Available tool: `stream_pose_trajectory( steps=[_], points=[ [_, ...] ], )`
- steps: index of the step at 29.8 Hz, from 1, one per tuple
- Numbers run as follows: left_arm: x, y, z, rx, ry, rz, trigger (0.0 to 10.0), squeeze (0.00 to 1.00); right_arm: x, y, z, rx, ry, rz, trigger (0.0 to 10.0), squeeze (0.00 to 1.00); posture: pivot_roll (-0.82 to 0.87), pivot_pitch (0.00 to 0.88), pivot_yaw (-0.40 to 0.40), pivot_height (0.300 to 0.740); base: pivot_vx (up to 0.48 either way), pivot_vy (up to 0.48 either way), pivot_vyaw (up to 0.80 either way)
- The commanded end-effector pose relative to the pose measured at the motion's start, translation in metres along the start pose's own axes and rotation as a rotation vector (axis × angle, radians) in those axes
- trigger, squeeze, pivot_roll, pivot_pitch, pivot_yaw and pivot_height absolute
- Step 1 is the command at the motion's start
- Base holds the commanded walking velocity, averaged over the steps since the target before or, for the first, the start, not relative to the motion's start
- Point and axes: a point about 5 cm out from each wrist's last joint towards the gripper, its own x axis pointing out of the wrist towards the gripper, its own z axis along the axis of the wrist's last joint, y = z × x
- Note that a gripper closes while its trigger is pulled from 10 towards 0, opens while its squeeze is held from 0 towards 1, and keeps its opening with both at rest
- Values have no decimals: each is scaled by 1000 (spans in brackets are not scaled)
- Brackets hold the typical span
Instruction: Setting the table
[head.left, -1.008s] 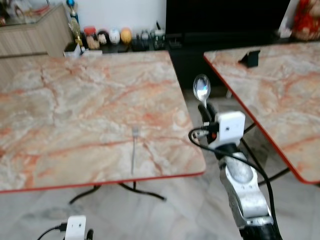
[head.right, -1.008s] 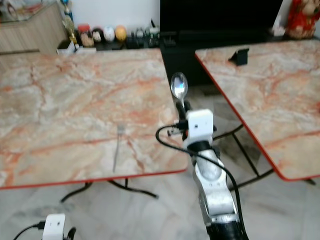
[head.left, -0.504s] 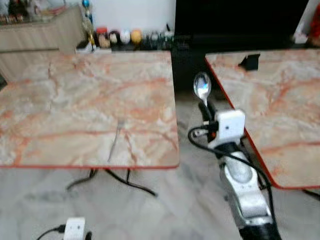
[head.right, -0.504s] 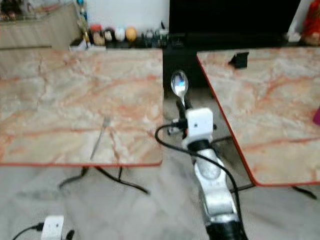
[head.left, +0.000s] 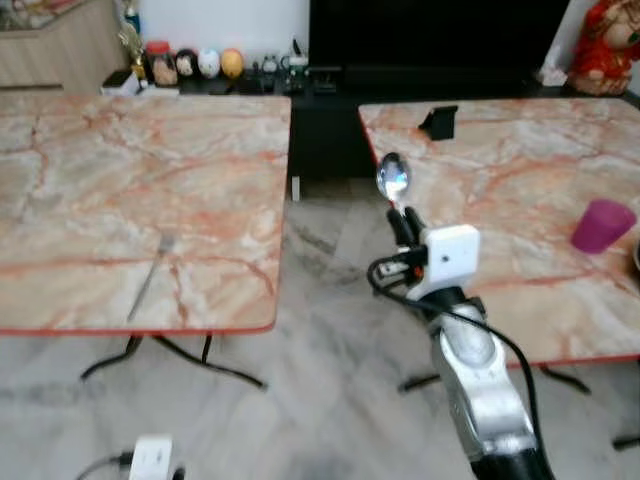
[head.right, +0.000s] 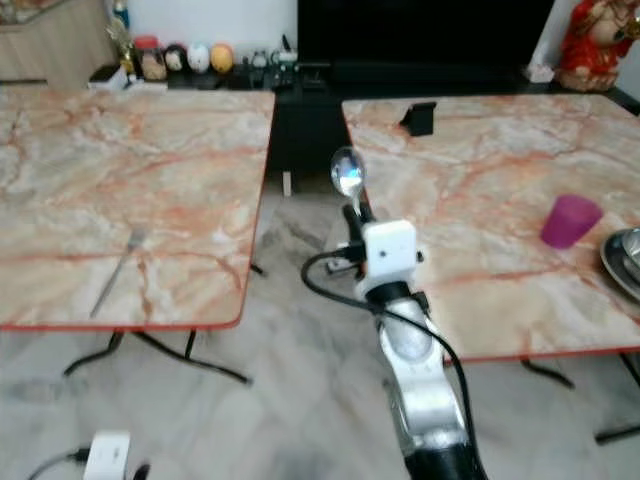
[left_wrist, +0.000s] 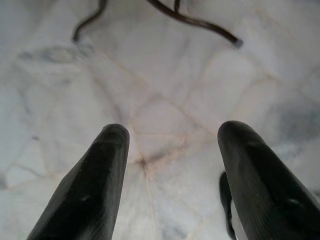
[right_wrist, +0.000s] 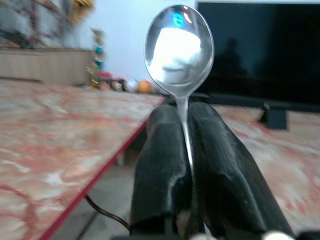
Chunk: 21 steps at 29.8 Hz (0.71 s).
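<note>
The right gripper (head.left: 402, 222) is raised in the gap between two marble-patterned tables, its two black fingers (right_wrist: 165, 160) pressed together on the handle of a metal spoon (head.left: 392, 180). The spoon stands upright, bowl uppermost, at about 11 o'clock from the white wrist camera box (head.left: 452, 252). The spoon's bowl sits by the left edge of the right-hand table (head.left: 500, 170).

On the left-hand table (head.left: 90, 160), a fork (head.left: 150, 275) lies flat near the front edge, at about 9 o'clock from the spoon and well apart from it. On the right-hand table a purple cup (head.left: 601, 224) stands at about 3 o'clock from the gripper, and the rim of a metal bowl (head.right: 622, 262) shows beside it at the far right. A small black stand (head.left: 438, 121) sits near that table's back edge.

The left gripper (left_wrist: 170, 180) hangs low over the pale marble floor (left_wrist: 165, 90), its fingers spread apart and holding nothing.

No writing or brand can be read on any item.
</note>
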Motion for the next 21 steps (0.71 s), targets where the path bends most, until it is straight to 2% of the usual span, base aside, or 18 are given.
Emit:
stream_pose_trajectory(
  steps=[1,21],
  points=[
    [0,-3,0,19,4,-16,10000,0,1,-7,4,-8,-14,-18,10000,0,-115,0,40,732,0,-330,0],
    [1,-5,2,20,-4,-18,10000,0,3,-7,6,-3,-16,-25,10000,0,-118,0,42,732,0,-328,0]
  ],
)
